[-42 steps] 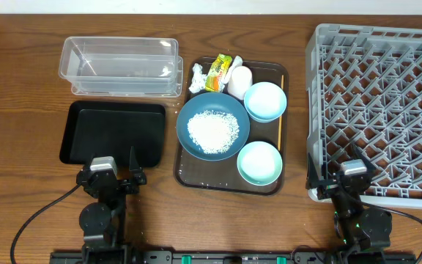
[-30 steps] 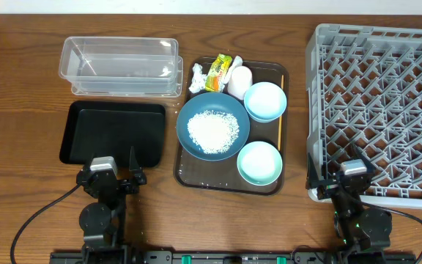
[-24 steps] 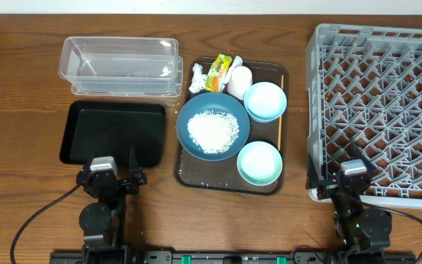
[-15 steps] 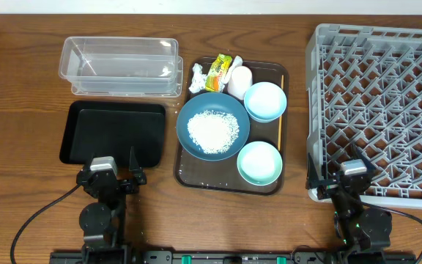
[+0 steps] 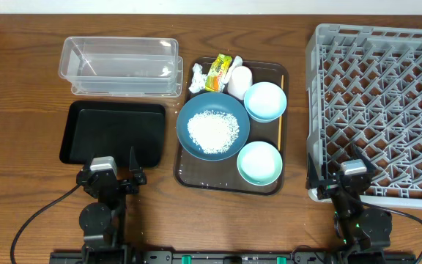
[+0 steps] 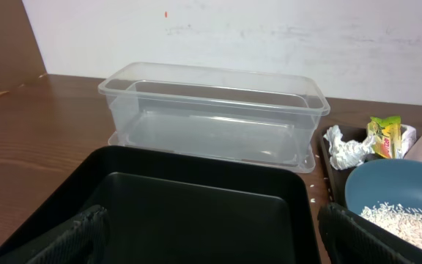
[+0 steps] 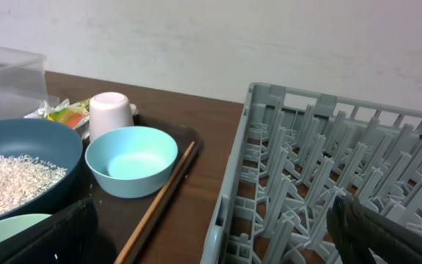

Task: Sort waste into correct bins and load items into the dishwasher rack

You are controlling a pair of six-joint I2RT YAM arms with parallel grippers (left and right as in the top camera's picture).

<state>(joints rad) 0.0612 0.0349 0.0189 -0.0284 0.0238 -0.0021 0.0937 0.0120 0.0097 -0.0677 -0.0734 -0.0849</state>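
A large blue bowl point(image 5: 213, 125) holding white rice point(image 5: 212, 130) sits on the brown serving tray point(image 5: 189, 176). With it are two small pale bowls point(image 5: 265, 100) point(image 5: 259, 162), a white cup point(image 5: 239, 81), a yellow-green wrapper point(image 5: 219, 72), a crumpled tissue point(image 5: 197, 78) and a wooden stick point(image 5: 280, 110). The clear tub point(image 5: 119, 66) and black tray point(image 5: 112, 132) lie to the left, the grey rack point(image 5: 379, 110) to the right. My left gripper point(image 6: 209, 246) stands open and empty at the black tray's near edge. My right gripper point(image 7: 215, 238) stands open and empty at the rack's near left corner.
Both arms' bases rest at the table's front edge, with cables trailing beside them. Bare wood shows between the brown tray and the rack point(image 7: 321, 169). A pale wall runs behind the table.
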